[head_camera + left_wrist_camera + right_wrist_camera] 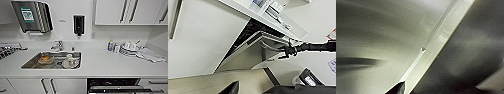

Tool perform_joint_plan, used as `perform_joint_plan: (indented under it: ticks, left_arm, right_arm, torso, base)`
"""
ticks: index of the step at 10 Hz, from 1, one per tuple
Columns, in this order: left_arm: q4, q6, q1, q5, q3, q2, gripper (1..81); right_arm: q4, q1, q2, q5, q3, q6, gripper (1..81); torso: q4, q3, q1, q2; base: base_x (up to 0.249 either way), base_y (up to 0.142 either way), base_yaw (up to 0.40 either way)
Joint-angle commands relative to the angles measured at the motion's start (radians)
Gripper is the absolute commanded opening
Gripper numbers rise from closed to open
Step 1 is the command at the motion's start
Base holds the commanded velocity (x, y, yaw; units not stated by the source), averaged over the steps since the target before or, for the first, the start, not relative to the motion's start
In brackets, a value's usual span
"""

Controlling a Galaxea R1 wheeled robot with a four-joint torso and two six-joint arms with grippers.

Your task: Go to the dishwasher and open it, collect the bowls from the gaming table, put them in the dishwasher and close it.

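The dishwasher (pixel 113 86) sits under the white counter, below and right of the sink. Its grey steel door (pixel 243 53) is tilted partly open, with a dark gap above it showing the interior (pixel 112 81). In the left wrist view my right arm (pixel 313 47) reaches in from the side, and my right gripper (pixel 287 51) is at the door's upper edge by the handle. The right wrist view shows a blurred steel surface (pixel 386 37) very close, with an edge running across. My left gripper (pixel 233 88) hangs low, away from the door. The bowls and the gaming table are out of view.
The counter (pixel 100 62) holds a steel sink (pixel 30 64) with dishes in it, among them an orange-brown round one (pixel 45 59), plus a tap (pixel 58 45), stacked plates (pixel 128 48) and a cloth (pixel 151 55). White cupboard doors (pixel 65 86) flank the dishwasher. The floor (pixel 205 81) is light wood.
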Motion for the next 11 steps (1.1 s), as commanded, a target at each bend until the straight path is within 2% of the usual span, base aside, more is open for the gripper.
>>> perform_joint_plan:
  ticks: [1, 6, 9, 10, 11]
  left_arm:
    - [0.019, 0.000, -0.047, -0.007, 0.007, -0.064, 81.1]
    - [0.026, 0.000, -0.047, -0.006, 0.001, -0.035, 81.1]
    - [0.043, 0.000, -0.047, 0.000, -0.012, 0.011, 81.1]
    - [0.052, -0.003, -0.047, 0.002, -0.034, 0.043, 81.1]
    - [0.071, -0.020, -0.045, 0.003, -0.054, 0.066, 81.1]
  right_arm:
    - [-0.032, 0.039, 0.017, -0.154, 0.011, -0.018, 81.1]
    - [-0.044, 0.008, 0.029, -0.146, 0.002, -0.018, 81.1]
    - [-0.044, -0.036, 0.043, -0.100, 0.005, -0.021, 81.1]
    - [-0.046, -0.054, 0.050, -0.085, 0.000, -0.023, 81.1]
    - [-0.056, -0.067, 0.055, -0.077, -0.001, -0.023, 81.1]
  torso:
    - [0.000, 0.000, 0.000, 0.000]
    - [0.000, 0.000, 0.000, 0.000]
    - [0.000, 0.000, 0.000, 0.000]
    - [0.000, 0.000, 0.000, 0.000]
    - [0.000, 0.000, 0.000, 0.000]
  base:
    - [-0.084, 0.000, 0.000]
    - [-0.093, 0.000, 0.000]
    - [-0.096, 0.000, 0.000]
    - [-0.103, 0.000, 0.000]
    - [-0.103, 0.000, 0.000]
